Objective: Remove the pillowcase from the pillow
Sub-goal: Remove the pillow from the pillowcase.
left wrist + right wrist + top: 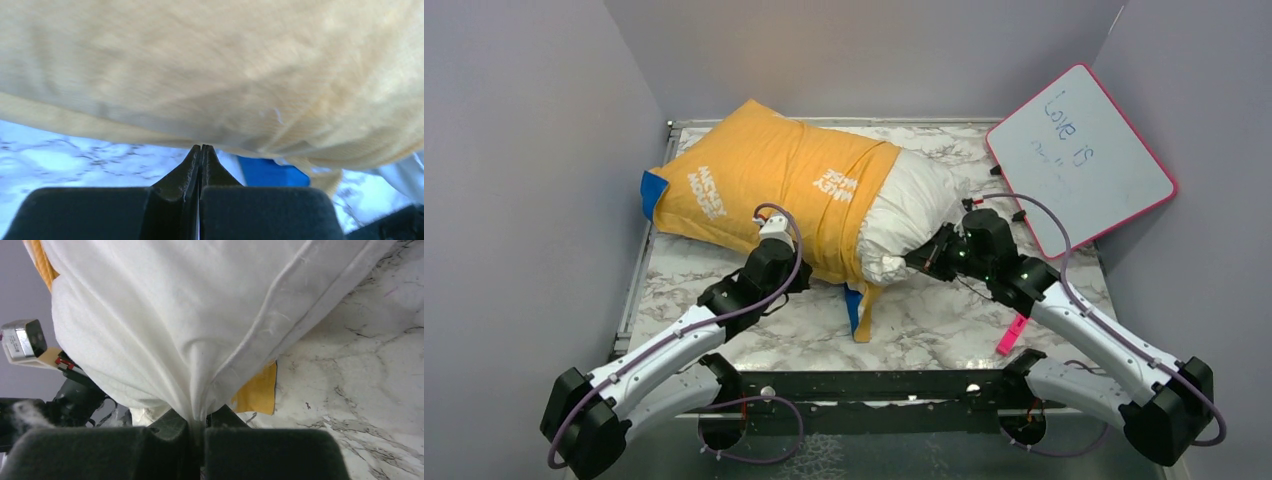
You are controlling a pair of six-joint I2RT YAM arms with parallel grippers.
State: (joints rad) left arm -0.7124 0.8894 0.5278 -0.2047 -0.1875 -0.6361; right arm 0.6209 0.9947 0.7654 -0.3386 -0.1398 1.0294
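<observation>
The left arm (664, 345) and right arm (1092, 330) are white with black joints and purple cables (799, 255). The left gripper (201, 148) and right gripper (197, 421) are black.

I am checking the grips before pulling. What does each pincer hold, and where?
The right pincer pinches the pillow by a fold at its bare end. The left pincer is shut against the pillowcase; a hold cannot be told.

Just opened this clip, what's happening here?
Two robot arms are working a pillow out of its pillowcase on the marble table. The right gripper is shut on a pinch of the pillow's exposed white end. The left gripper is closed at the orange pillowcase's near edge. Most of the pillow is covered.
</observation>
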